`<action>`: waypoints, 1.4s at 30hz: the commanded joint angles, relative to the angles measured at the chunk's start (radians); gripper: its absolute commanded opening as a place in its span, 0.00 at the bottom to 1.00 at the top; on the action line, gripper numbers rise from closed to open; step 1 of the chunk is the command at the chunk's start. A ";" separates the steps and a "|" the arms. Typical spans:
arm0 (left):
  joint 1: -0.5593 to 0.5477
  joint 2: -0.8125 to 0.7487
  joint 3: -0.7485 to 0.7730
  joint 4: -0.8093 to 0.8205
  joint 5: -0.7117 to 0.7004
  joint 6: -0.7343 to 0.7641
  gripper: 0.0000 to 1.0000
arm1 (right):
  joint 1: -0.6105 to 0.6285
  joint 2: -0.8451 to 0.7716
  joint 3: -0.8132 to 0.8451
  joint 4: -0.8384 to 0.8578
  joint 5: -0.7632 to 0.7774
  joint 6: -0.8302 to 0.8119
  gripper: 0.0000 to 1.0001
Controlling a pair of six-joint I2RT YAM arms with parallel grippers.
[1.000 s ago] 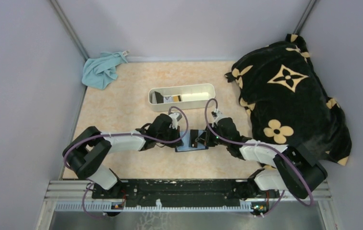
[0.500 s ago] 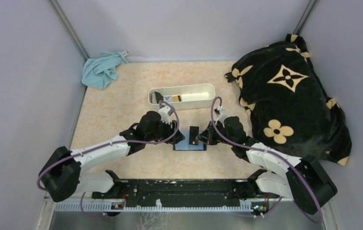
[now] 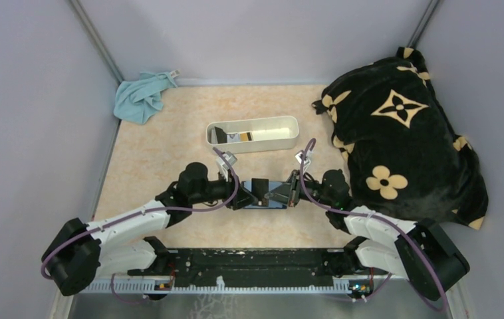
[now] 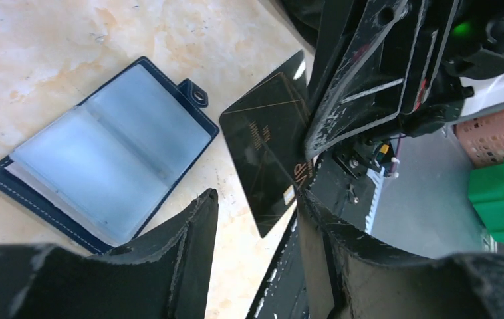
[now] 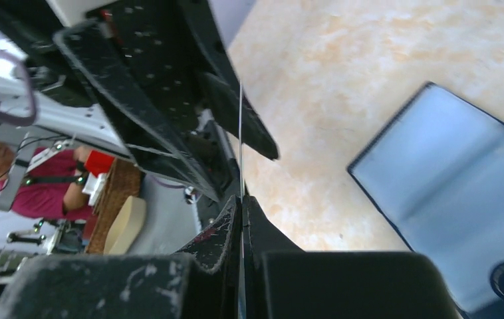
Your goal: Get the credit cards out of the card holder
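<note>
Top external view: a beige, marble-patterned desk (image 3: 163, 153) sits boxed in by plain grey-lilac walls (image 3: 256, 40); a blue cloth (image 3: 141, 98) is bunched in the far left corner; a black blanket (image 3: 402, 133) with gold flowers is heaped along the right side; a white tray (image 3: 282, 136) stands near the middle with a few cards (image 3: 235, 136) at its left end. Both arms meet at centre desk, and from above they cover most of what lies between them.

The left wrist view shows more: the holder (image 4: 103, 153) lies open and flat on the desk, snap tab outward; the right hand (image 5: 241, 222) is pinched tight on a black card (image 4: 269, 139) with gold lines, held off the desk just beside the holder; the left hand (image 4: 256, 206) has its jaws apart with the card's lower corner between them, no contact visible.

In the right wrist view the card is only a thin edge-on line, and the holder is blurred and cut off by the frame; the holder's frosted pockets do not show whether they hold anything.
</note>
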 commanded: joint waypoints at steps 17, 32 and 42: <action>0.019 -0.012 -0.006 0.192 0.133 -0.058 0.00 | -0.008 0.093 0.008 0.310 -0.130 0.070 0.00; 0.277 0.156 0.444 -0.392 -0.190 0.006 0.00 | -0.013 -0.026 0.042 -0.057 0.101 -0.105 0.42; 0.396 0.596 1.070 -0.917 -0.282 0.102 0.00 | -0.017 -0.030 0.080 -0.204 0.137 -0.207 0.42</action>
